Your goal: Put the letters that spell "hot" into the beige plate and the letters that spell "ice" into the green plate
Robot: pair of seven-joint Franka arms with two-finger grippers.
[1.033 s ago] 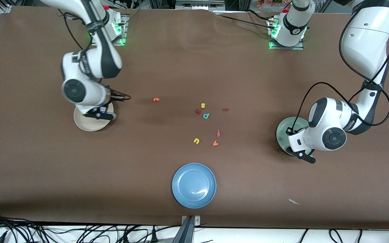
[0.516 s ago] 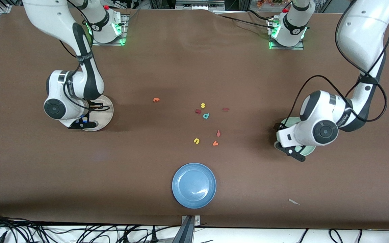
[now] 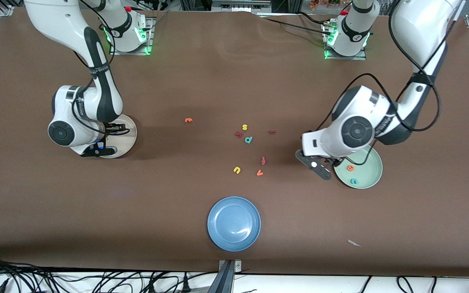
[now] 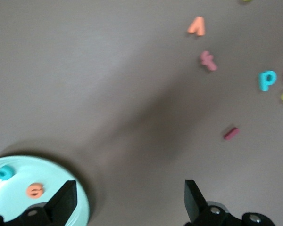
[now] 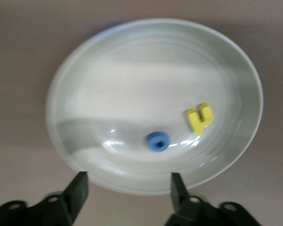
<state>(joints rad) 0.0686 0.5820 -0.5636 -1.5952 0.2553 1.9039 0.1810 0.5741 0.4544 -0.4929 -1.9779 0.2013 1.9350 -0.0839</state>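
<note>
The beige plate point(image 3: 125, 131) at the right arm's end holds the blue "o" point(image 5: 157, 141) and the yellow "h" point(image 5: 199, 117). My right gripper point(image 5: 128, 183) hangs open and empty over the plate's rim point(image 3: 98, 148). The green plate point(image 3: 371, 162) at the left arm's end holds the orange "e" point(image 3: 350, 167) and the teal "c" point(image 3: 353, 181). My left gripper point(image 3: 318, 167) is open and empty over bare table beside that plate. The orange-red "t" point(image 3: 263, 160) and the dark red bar "i" point(image 3: 272, 132) lie on the table's middle.
Around them lie a yellow "s" point(image 3: 244, 127), a dark red letter point(image 3: 238, 134), a teal "d" point(image 3: 248, 140), a yellow "u" point(image 3: 237, 170), an orange "v" point(image 3: 259, 173) and a lone orange letter point(image 3: 188, 120). A blue plate point(image 3: 233, 223) sits near the front edge.
The left arm has swung off the green plate toward the table's middle, uncovering the "e" and "c". The right arm shifted over the beige plate and its gripper opened.
</note>
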